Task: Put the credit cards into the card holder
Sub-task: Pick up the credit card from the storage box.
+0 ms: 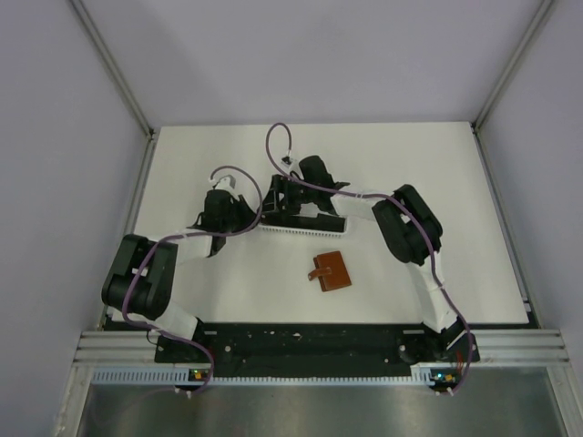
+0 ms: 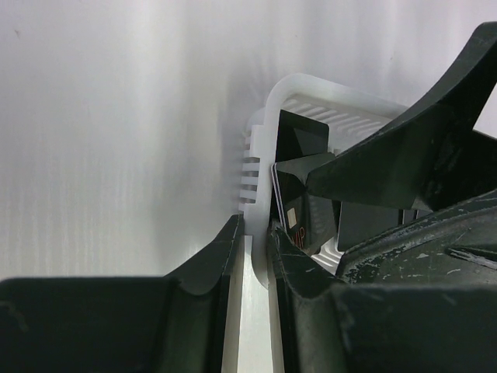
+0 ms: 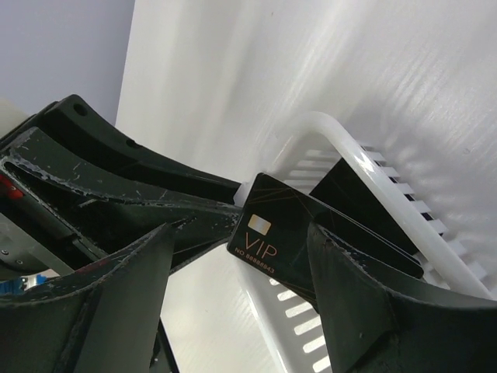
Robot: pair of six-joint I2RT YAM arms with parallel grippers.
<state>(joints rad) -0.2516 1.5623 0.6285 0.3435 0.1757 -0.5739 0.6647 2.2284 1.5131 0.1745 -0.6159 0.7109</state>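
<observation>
I am pinching one wall of the white slotted plastic basket (image 2: 272,116) with my left gripper (image 2: 253,252), its jaws pressed onto the wall from both sides, and this is steadying the basket. The basket is sitting around the middle of the white tabletop (image 1: 428,164), somewhat toward the far edge. I am holding my right gripper (image 3: 242,260) at the basket with its jaws spread wide, one on each side of a thin black rectangular credit card marked VIP (image 3: 268,225); they are now closing on it. This card is standing tilted in the basket, and further black credit cards (image 3: 345,183) are leaning behind it. The small brown leather card holder (image 1: 332,271) is lying flat between the basket and the near edge, apart from both grippers and apparently folded shut. I am judging the cards to be light, stiff and glossy, so slippery on the faces and liable to slide out of a shallow pinch. I am judging the best hold to be across the two flat faces near the raised upper edge, clear of the neighbouring cards.
</observation>
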